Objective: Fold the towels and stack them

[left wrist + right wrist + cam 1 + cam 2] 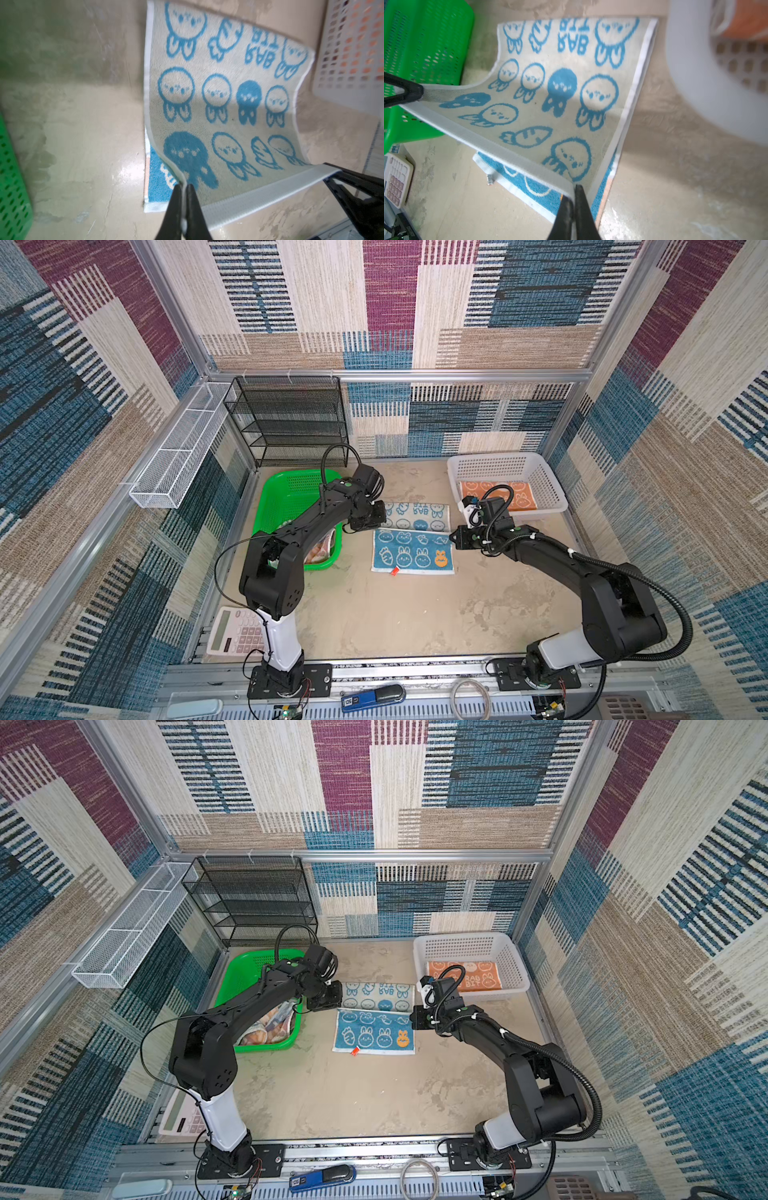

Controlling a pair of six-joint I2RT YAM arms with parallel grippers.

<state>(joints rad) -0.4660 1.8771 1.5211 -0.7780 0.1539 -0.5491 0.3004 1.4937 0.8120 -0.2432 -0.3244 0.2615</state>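
- Left gripper, right gripper — pinching hem corners of the blue rabbit-print terry towel.
- Long axis runs gripper to gripper — flat half lies beneath the lifted half.

Patchwork woven wall panels are enclosing the scene on every side. A black mesh shelf is standing left of centre. A mottled beige tabletop is spreading across the lower middle.

The left arm and right arm are pictured in black, with white lower links on black base plates. A ribbed hose is carried on the right; the left tool and right tool are tapered, black, possibly rubber-padded.
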